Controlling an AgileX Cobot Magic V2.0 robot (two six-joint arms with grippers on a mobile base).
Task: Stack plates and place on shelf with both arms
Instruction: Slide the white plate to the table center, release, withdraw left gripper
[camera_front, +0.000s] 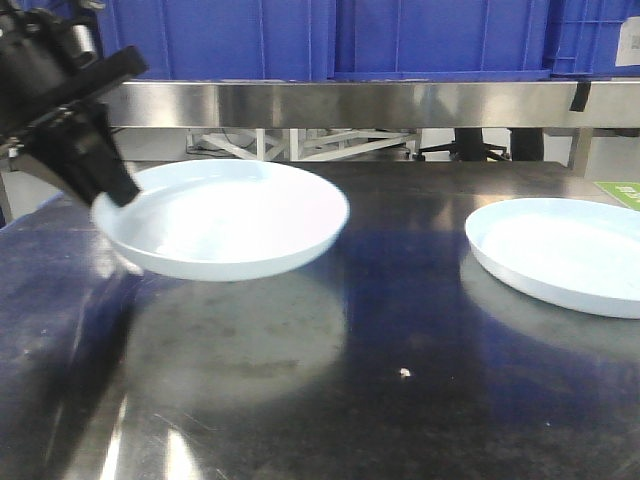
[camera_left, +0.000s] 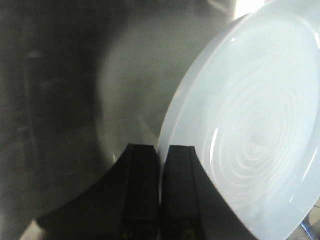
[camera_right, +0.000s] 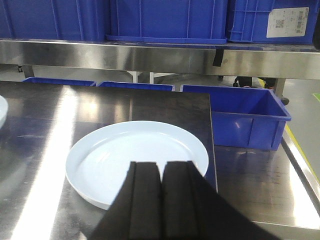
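Plate (camera_front: 230, 215) rim pinched by L pincer (camera_left: 160, 150); R pincer (camera_right: 160, 170) pressed together near 2nd plate (camera_right: 130, 147).

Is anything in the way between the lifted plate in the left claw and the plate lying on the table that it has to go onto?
Nothing visible. The lifted plate, pinched at its rim by the left claw, has only bare tabletop between it and the resting plate.

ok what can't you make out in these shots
Front view: second plate cut off by the right edge.
Right wrist view: second plate's near rim hidden behind the right gripper; crate label too small to read.
Left wrist view: held plate runs off the frame beyond the left gripper.
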